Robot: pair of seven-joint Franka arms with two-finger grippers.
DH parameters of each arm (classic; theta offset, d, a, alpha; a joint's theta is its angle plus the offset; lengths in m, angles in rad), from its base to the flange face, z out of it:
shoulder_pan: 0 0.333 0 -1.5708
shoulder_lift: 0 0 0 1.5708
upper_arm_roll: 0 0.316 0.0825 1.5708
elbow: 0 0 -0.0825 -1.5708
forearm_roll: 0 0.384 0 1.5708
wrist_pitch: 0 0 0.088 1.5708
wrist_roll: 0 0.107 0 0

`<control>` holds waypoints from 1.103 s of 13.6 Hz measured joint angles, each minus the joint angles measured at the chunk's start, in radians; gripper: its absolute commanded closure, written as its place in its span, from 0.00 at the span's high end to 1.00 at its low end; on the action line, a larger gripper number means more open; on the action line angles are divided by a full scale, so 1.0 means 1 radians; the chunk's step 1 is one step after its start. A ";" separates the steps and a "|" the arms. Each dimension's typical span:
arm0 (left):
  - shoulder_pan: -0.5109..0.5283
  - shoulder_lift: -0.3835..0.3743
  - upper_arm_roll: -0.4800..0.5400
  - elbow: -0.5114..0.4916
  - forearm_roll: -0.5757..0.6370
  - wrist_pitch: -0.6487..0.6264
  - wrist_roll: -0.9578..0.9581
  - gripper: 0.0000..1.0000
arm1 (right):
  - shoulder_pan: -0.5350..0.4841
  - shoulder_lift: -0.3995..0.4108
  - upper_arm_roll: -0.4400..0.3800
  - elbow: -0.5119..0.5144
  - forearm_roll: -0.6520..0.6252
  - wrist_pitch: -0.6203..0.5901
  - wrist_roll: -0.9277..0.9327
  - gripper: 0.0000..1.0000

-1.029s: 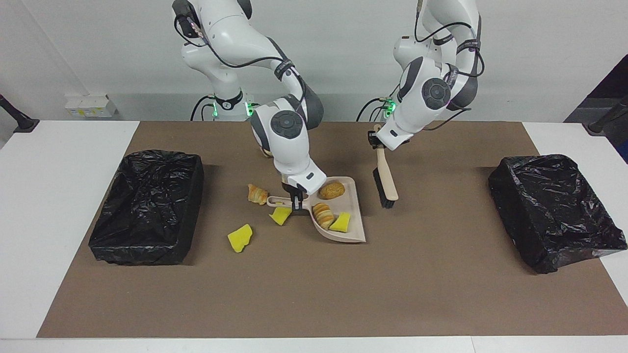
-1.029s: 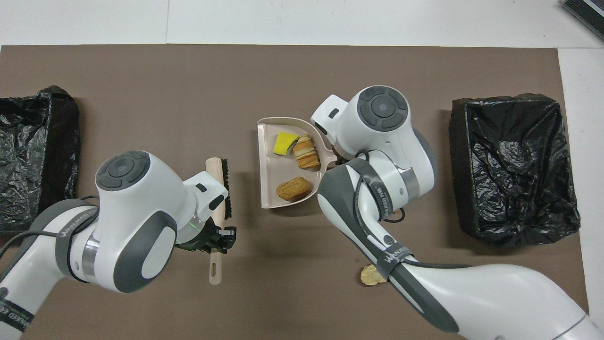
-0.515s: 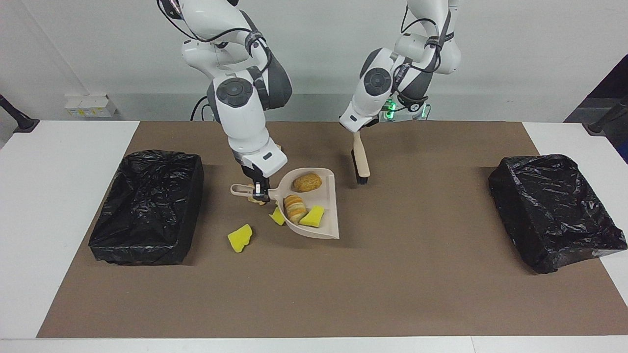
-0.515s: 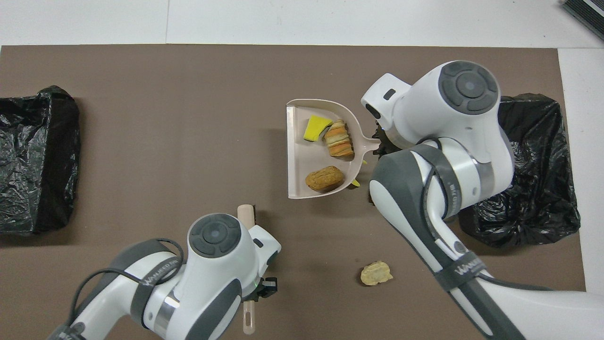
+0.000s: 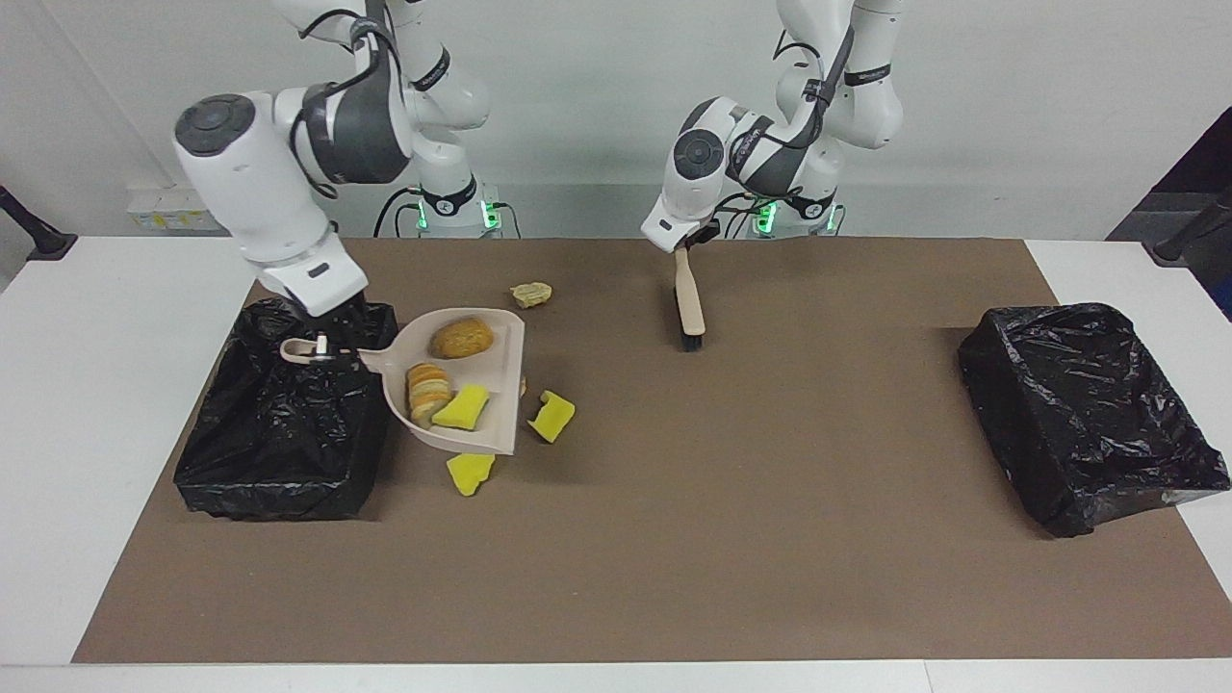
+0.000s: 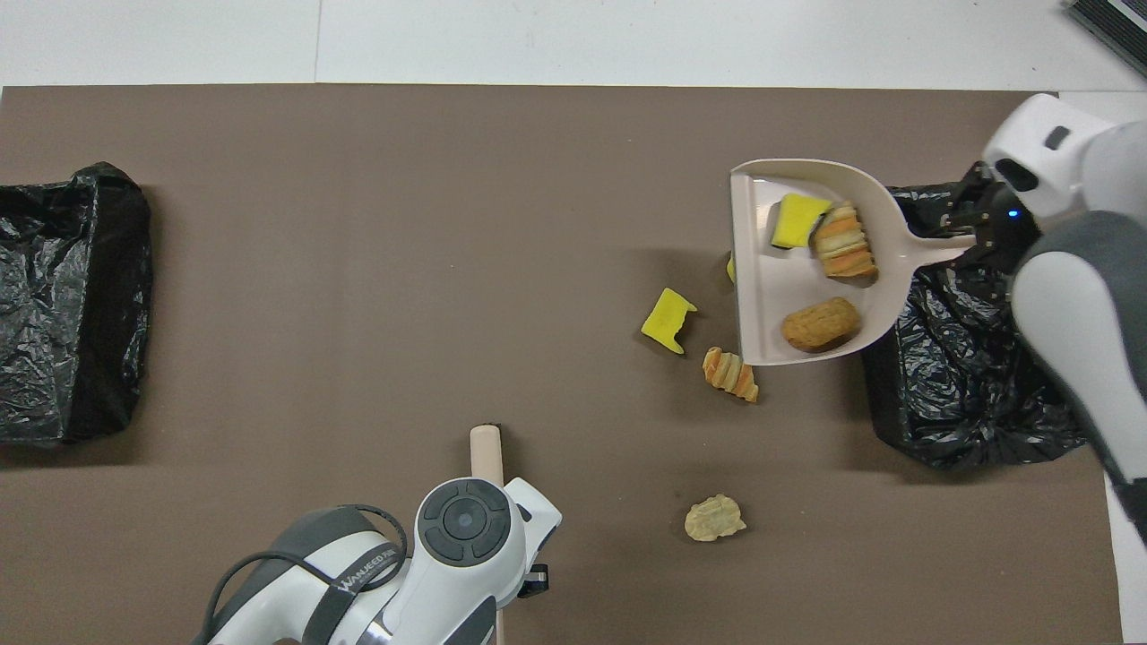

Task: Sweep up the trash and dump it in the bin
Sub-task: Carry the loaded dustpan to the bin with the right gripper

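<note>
My right gripper (image 5: 322, 344) is shut on the handle of the beige dustpan (image 5: 493, 371), holding it raised, handle over the black bin (image 5: 284, 423) at the right arm's end. The pan (image 6: 760, 296) carries trash: a brown bun (image 5: 460, 338), a striped pastry (image 5: 428, 390) and a yellow wedge (image 5: 460, 408). On the mat lie two yellow wedges (image 5: 553, 416) (image 5: 470, 474), a croissant piece (image 6: 730, 374) and a pale pastry (image 6: 714, 518) nearer the robots. My left gripper (image 5: 685, 248) is shut on the beige brush (image 5: 689, 306), bristles down, over the mat near the robots.
A second black-lined bin (image 5: 1088, 414) stands at the left arm's end of the brown mat (image 5: 731, 539). White table shows around the mat.
My right arm lifted the loaded dustpan and carried it toward the right arm's end, its handle now over the bin. My left arm drew the brush back toward the robots.
</note>
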State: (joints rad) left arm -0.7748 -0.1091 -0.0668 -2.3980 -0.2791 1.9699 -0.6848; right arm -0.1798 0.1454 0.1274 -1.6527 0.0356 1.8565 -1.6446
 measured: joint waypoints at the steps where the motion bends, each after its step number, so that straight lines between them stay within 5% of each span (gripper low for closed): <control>1: 0.000 -0.002 0.001 -0.005 0.000 0.005 -0.003 0.12 | -0.058 -0.004 -0.001 -0.001 0.006 0.000 -0.062 0.00; 3: 0.000 -0.002 0.001 -0.012 0.000 0.009 -0.007 1.00 | -0.163 -0.005 -0.003 -0.001 0.016 0.000 -0.168 0.00; 6: 0.002 -0.003 0.005 -0.014 0.000 0.020 -0.016 1.00 | -0.254 -0.007 -0.007 -0.005 -0.028 0.000 -0.243 0.00; 10: 0.092 -0.014 0.019 0.033 0.002 0.029 -0.013 1.00 | -0.256 -0.022 -0.001 -0.032 -0.241 0.010 -0.148 0.00; 15: 0.249 0.001 0.026 0.189 0.077 0.021 0.098 1.00 | -0.139 -0.048 0.008 -0.088 -0.515 0.014 0.055 0.00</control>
State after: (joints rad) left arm -0.5261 -0.1083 -0.0409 -2.2089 -0.2020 1.9912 -0.5867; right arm -0.3186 0.0975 0.1353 -1.7407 -0.4798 1.8709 -1.5894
